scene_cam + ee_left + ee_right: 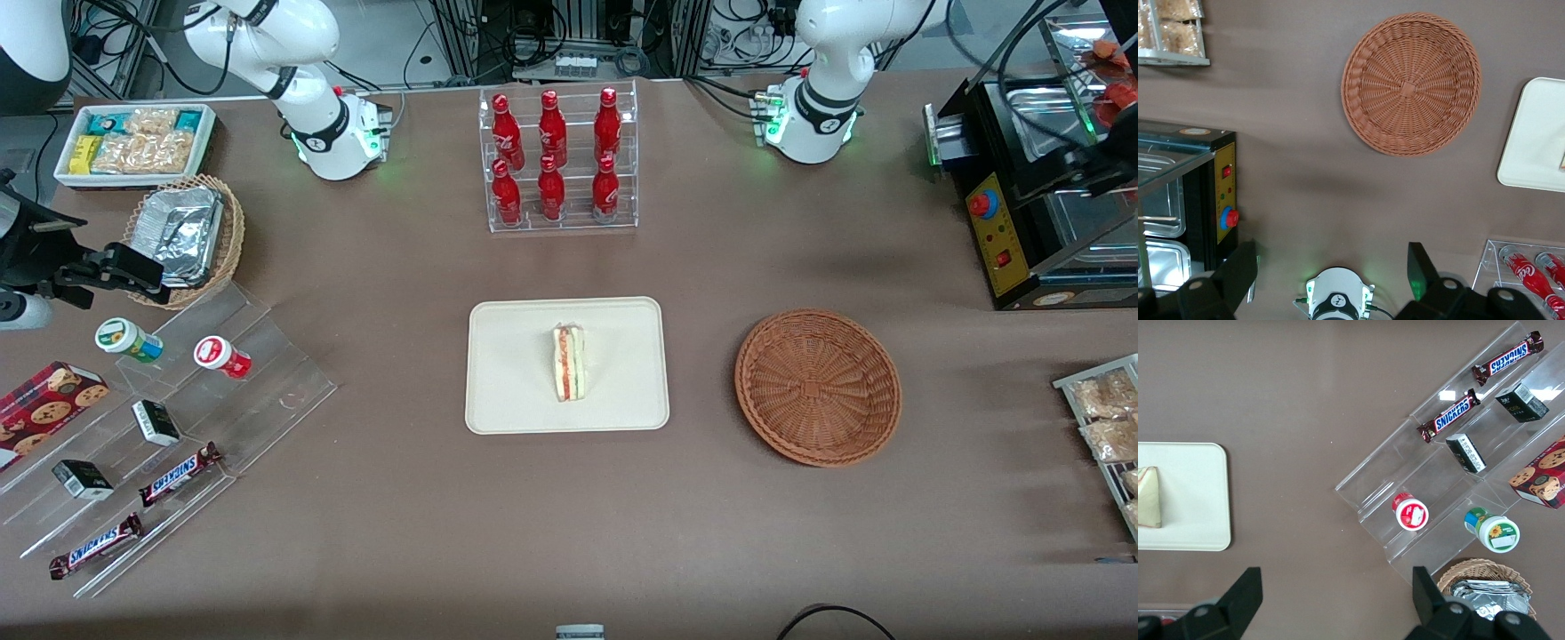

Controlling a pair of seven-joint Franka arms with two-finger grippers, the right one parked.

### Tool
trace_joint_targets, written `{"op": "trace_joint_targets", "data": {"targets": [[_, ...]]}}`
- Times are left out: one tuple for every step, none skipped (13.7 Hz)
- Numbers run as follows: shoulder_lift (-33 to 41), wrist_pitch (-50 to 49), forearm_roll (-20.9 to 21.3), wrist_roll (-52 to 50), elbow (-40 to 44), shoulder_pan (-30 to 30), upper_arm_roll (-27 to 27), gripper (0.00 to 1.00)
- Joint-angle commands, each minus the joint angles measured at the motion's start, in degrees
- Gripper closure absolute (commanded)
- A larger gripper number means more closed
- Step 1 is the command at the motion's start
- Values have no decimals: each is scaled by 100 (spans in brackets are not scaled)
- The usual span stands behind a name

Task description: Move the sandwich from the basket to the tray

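Observation:
The sandwich point(569, 362) stands on its edge in the middle of the cream tray point(507, 373), its red and green filling layers facing up. The reddish-brown basket point(818, 387) sits beside the tray, toward the working arm's end of the table, and holds nothing. My gripper point(1095, 167) hangs high over the open table, well away from both. In the left wrist view the gripper point(1331, 270) is open, its fingers point(1421, 267) wide apart with nothing between them. That view also takes in the basket point(1411, 83) and a corner of the tray point(1535, 140).
A clear rack of red bottles point(560, 160) stands farther from the front camera than the tray. A black machine point(1022, 196) and a wire rack of bagged snacks point(1107, 427) occupy the working arm's end. A clear stepped stand with snacks point(178, 418) lies toward the parked arm's end.

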State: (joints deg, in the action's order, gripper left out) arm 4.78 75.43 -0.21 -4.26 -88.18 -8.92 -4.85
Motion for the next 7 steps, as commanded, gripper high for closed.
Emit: {"op": "trace_joint_targets", "data": {"targets": [[305, 218, -75, 4, -419, 171, 81, 1], [235, 218, -67, 4, -375, 180, 72, 1], [190, 227, -84, 4, -331, 180, 63, 1], [138, 227, -102, 4, -253, 180, 55, 1], [50, 218, -93, 4, -165, 180, 37, 1], [6, 227, -84, 4, -138, 180, 28, 1], [-21, 262, -84, 4, -129, 180, 28, 1]]}}
